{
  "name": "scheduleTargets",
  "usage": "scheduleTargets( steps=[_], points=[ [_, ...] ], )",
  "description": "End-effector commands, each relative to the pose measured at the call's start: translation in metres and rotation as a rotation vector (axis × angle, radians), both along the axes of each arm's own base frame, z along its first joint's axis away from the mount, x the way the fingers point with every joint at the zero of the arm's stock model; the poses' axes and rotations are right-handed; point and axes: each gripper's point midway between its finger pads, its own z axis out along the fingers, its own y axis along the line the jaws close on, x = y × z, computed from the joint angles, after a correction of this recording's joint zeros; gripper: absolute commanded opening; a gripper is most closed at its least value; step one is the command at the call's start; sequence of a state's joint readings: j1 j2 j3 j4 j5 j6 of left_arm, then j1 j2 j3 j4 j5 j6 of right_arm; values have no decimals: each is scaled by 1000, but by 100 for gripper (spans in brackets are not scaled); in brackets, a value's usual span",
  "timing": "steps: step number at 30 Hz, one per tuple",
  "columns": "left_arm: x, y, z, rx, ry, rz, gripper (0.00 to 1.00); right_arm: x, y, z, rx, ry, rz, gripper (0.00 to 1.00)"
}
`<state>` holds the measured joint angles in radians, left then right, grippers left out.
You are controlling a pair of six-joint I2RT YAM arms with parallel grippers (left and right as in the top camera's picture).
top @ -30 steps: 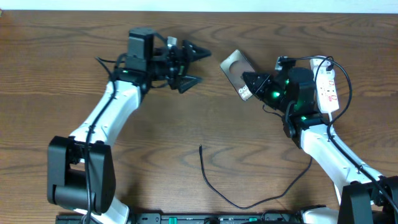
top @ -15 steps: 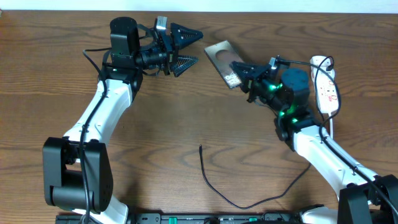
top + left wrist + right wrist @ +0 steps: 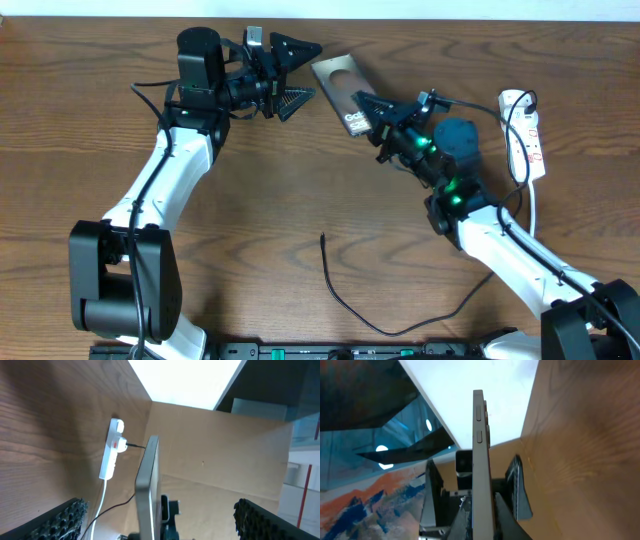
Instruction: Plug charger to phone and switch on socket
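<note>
Pinching the flat, slab-thin phone (image 3: pixel 335 82), the right claw (image 3: pixel 368 112) is closed; the ribbed left claw (image 3: pixel 315 70) gapes empty.

the phone (image 3: pixel 336 84) is between the left end effector (image 3: pixel 306 72) and right end effector (image 3: pixel 372 110), toward the back of the tabletop (image 3: pixel 250 200); the socket (image 3: pixel 527 140) lies far right, the charger (image 3: pixel 326 265) front centre.

A: Overhead: even light, sharp, only soft shadows on the surface (image 3: pixel 300 170).
B: Wrist cams?
A: Both have a blown-out white patch up top. Close-up phone (image 3: pixel 481 475) edge soft, left fingers (image 3: pixel 62 520) dim.
</note>
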<state>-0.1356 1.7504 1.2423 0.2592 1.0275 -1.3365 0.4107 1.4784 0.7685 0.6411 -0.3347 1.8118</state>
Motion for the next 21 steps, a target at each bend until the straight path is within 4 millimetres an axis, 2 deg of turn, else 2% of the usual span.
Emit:
scheduleTargets(
  steps=[1, 11, 21],
  points=[
    [2, -3, 17, -3, -32, 22, 95, -5, 13, 15, 55, -3, 10, 2],
    [4, -9, 15, 11, -36, 46, 95, -18, 33, 29, 103, -37, 52, 2],
    [5, -11, 14, 15, -36, 51, 94, -21, 38, 26, 93, -29, 55, 2]
  ],
)
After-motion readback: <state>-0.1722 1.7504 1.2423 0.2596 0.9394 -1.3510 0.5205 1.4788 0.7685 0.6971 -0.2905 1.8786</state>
